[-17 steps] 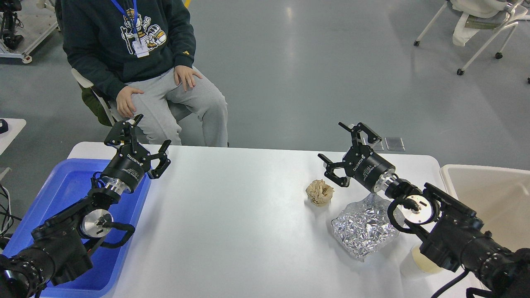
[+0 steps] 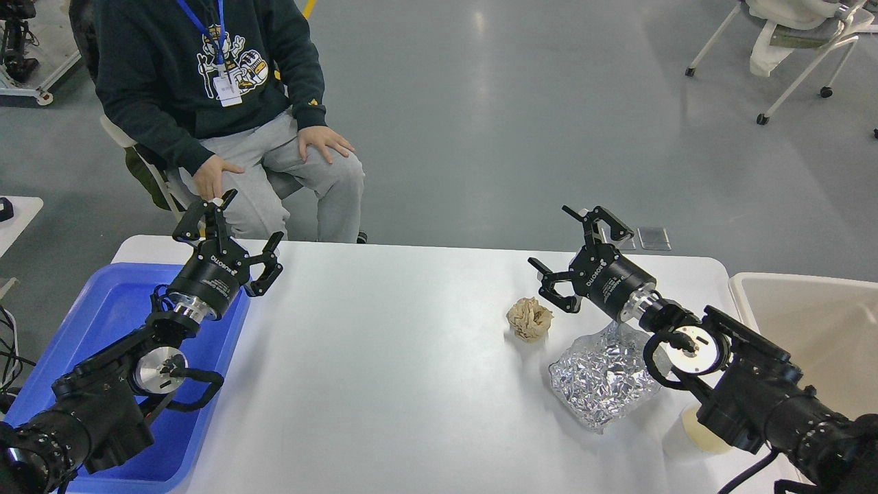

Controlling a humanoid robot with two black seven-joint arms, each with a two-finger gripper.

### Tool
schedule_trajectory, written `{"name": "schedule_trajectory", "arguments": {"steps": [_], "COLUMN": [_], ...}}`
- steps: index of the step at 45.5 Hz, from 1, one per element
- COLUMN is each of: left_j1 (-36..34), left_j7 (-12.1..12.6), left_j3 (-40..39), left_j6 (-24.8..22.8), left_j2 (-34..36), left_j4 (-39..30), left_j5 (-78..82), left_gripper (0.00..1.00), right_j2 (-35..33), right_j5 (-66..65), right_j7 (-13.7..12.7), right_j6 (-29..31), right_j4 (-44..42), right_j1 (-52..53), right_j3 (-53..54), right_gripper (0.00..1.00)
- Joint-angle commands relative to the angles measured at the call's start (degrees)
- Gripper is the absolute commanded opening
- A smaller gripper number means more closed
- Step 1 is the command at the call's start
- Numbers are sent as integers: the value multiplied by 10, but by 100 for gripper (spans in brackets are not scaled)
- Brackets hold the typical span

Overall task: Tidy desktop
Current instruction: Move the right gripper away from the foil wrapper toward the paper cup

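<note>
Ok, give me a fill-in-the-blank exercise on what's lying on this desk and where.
1. The crumpled brown paper ball lies on the white ____.
2. The tray under the left end effector is ____ in colour.
3. Both the left and right end effector have their fingers ____.
4. The crinkled bag near the right arm is made of shiny ____.

Missing words: desktop; blue; open; foil

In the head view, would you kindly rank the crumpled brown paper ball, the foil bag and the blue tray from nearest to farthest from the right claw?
Measured from the right claw, which is open:
1. Crumpled brown paper ball, just below and left of it on the desktop.
2. Foil bag, lower, beside the right arm.
3. Blue tray, far across at the left edge.
</note>
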Motion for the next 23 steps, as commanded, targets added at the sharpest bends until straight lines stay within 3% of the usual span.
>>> {"name": "schedule_trajectory", "arguments": {"steps": [1, 23], "left_j1": [0, 0], "left_j7": [0, 0], "left_j3": [0, 0], "left_j6": [0, 0], "left_j2": [0, 0], "left_j4": [0, 0], "left_j5": [0, 0], "left_gripper": [100, 100], "right_j2": [-1, -45], "right_j5": [-1, -8], "right_j7": [0, -4], "right_j6": [-1, -2], "right_j4": [0, 21], "right_j1": [-3, -4], "right_j3": [-2, -12], "right_gripper": [100, 100]}}
